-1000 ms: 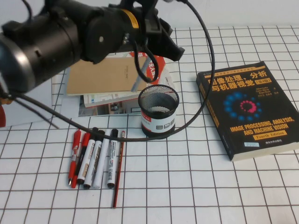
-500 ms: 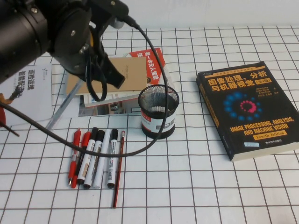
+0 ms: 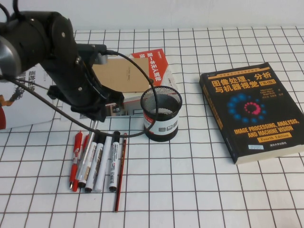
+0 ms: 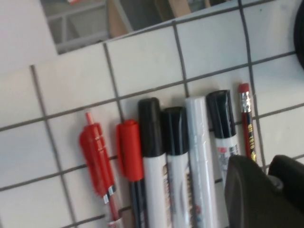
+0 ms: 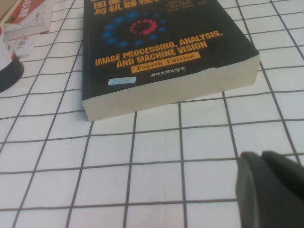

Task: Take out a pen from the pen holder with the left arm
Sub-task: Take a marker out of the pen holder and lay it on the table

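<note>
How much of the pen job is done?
Done: the pen is out of the holder, and nothing sticks out of it. In hand: the left claw grips that pen, slanting down over the row of pens on the table. Left: probably just laying it down and letting go. The right claw sits low by the book.

A white table [image 3: 199, 190] is ruled with a black grid. A black mesh pen holder [image 3: 161, 124] stands upright near its middle. Near it, to the left, red pens [image 3: 75, 159], markers [image 3: 114, 161] and a red pencil [image 3: 119, 183] lie side by side. A thick black book [image 3: 251, 111] lies to the right. A pile of books [image 3: 123, 76] sits behind the holder.
</note>
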Robot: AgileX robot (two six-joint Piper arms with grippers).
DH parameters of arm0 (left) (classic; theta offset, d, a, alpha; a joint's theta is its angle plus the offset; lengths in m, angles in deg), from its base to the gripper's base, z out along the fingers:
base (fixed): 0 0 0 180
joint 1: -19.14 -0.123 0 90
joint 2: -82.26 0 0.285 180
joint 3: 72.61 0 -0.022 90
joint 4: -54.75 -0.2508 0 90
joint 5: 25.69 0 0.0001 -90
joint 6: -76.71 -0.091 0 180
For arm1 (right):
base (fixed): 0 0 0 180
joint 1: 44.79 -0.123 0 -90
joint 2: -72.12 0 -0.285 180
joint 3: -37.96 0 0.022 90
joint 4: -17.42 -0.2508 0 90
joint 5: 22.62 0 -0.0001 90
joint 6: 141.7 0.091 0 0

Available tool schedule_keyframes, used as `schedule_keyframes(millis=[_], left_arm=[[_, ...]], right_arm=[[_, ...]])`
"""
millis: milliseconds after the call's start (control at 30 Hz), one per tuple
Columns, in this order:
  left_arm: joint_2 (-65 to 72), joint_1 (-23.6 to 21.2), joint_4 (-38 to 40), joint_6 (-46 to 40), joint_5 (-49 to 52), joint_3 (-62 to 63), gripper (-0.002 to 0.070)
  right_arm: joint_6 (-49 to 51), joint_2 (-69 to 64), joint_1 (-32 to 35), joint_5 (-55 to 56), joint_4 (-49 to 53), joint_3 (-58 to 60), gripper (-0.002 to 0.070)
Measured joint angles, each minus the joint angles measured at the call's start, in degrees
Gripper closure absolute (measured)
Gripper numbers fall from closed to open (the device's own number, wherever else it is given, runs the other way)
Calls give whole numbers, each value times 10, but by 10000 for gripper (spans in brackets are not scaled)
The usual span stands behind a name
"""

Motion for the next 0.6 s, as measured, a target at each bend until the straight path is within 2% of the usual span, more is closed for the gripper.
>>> schedule_keyframes(millis=[233, 600], left_arm=[[76, 0, 86, -1, -42, 0, 624], [102, 0, 80, -15, -58, 0, 618]], right_arm=[[0, 0, 0, 0, 0, 0, 692], [0, 0, 0, 0, 0, 0, 692]])
